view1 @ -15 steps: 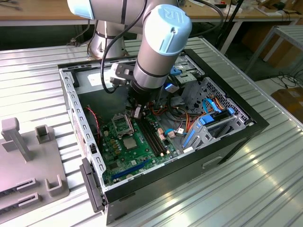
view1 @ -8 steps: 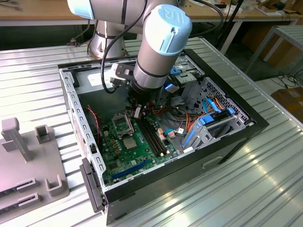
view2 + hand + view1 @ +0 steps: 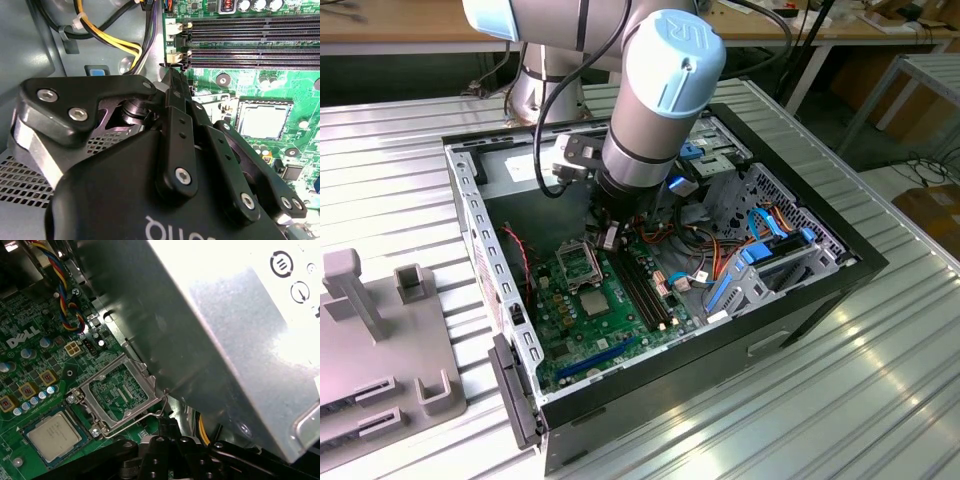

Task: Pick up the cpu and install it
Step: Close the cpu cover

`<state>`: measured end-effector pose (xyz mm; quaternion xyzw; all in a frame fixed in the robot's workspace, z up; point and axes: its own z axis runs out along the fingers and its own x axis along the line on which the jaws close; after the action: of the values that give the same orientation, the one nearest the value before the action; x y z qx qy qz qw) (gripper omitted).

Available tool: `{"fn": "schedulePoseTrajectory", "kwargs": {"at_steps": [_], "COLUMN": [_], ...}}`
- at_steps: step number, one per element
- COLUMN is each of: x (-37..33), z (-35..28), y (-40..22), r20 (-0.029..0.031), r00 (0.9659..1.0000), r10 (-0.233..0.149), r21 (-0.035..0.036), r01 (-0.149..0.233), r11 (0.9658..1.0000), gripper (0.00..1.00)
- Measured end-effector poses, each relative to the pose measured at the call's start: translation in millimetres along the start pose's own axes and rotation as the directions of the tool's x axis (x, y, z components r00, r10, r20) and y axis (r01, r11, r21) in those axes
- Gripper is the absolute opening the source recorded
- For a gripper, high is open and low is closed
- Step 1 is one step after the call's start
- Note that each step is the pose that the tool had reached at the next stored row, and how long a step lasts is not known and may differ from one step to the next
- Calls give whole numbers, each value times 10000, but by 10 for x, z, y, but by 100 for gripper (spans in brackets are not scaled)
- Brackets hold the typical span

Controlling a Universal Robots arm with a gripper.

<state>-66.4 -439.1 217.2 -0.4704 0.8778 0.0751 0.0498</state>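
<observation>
The cpu (image 3: 54, 436) is a silver-grey square lying flat in its socket on the green motherboard; it is also seen in the second wrist view (image 3: 264, 118) and the exterior view (image 3: 597, 303). Beside it the metal socket frame (image 3: 120, 392) stands flipped open, and its wire lever (image 3: 135, 422) is raised. My gripper (image 3: 167, 426) hangs inside the case with its black fingers (image 3: 172, 95) closed together. The tips are right by the free end of the lever, a short way from the cpu. Nothing shows between the fingers.
A big grey metal box (image 3: 225, 340) stands close above the socket frame. Black memory slots (image 3: 250, 30) run along the board beside yellow and black cables (image 3: 107, 35). The open computer case (image 3: 500, 290) lies on a ribbed metal table, with grey fixtures (image 3: 380, 330) at the exterior view's left.
</observation>
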Motion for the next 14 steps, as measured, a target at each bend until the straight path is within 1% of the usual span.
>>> {"fn": "schedulePoseTrajectory", "kwargs": {"at_steps": [2,5,14], "x": [-11,-14,-15], "z": [0,0,0], "y": [-16,-21,-22], "r20": [-6,-19,-19], "r00": [10000,9998,9998], "r10": [-60,-201,-217], "r21": [-9,-31,-35], "r01": [60,201,217], "r11": [10000,9998,9998], "gripper": [11,11,11]}}
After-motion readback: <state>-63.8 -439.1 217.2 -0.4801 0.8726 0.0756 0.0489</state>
